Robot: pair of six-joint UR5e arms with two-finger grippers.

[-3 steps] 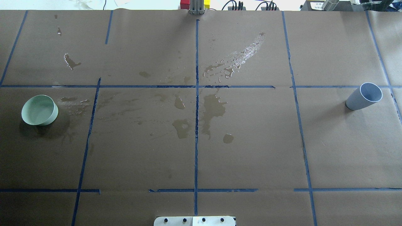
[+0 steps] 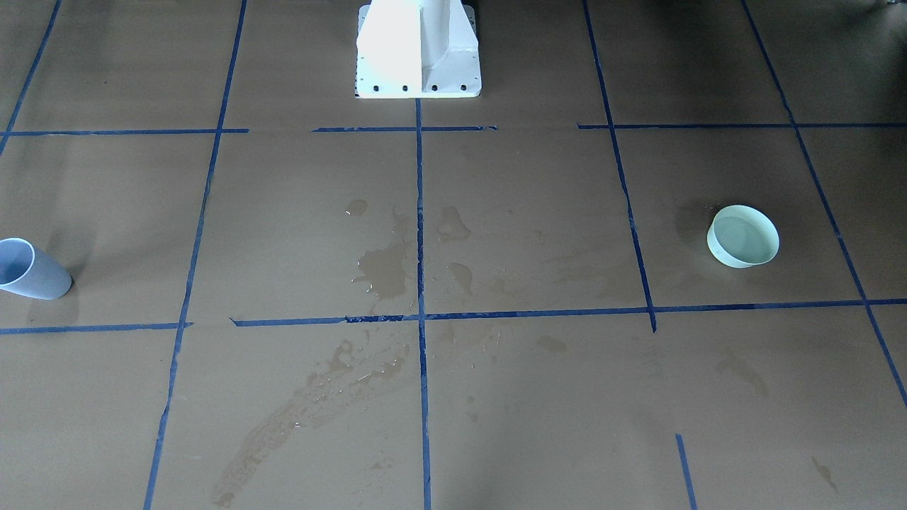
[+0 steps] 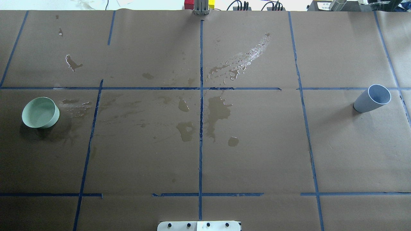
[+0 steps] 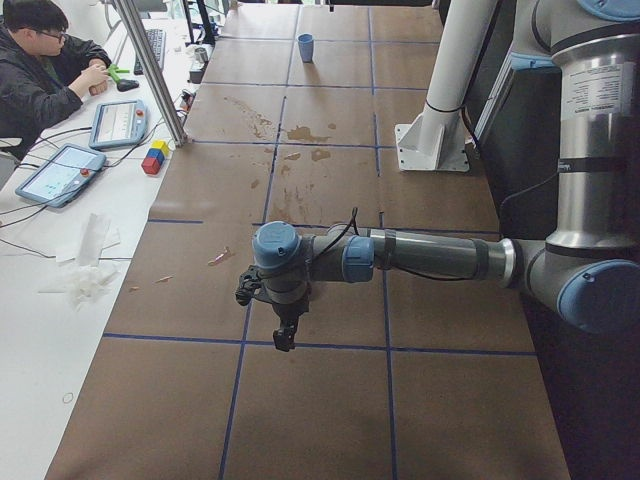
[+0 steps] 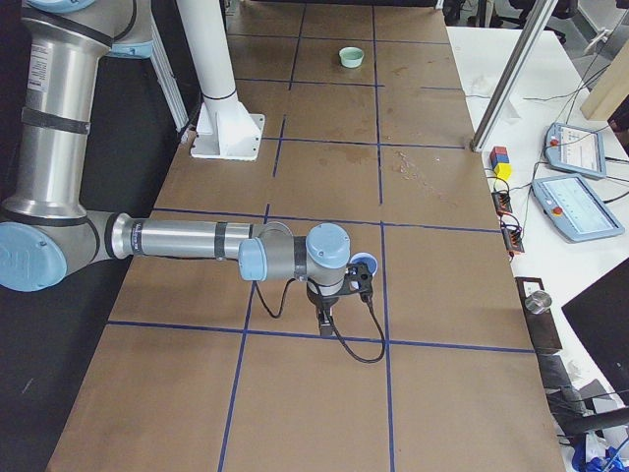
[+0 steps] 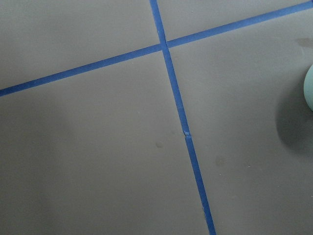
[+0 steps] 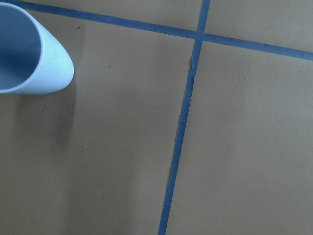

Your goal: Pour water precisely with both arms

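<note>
Shimmering in glossy beads, water [image 3: 253, 53] streaks the brown paper [image 3: 144, 160].

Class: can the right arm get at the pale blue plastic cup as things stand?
Probably yes: the right arm hangs just beside the pale blue plastic cup, with nothing between them.

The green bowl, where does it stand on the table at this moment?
In the overhead view the bowl stands at the far left, on the robot's left side, just left of a blue tape line, with wet spots beside it.
</note>
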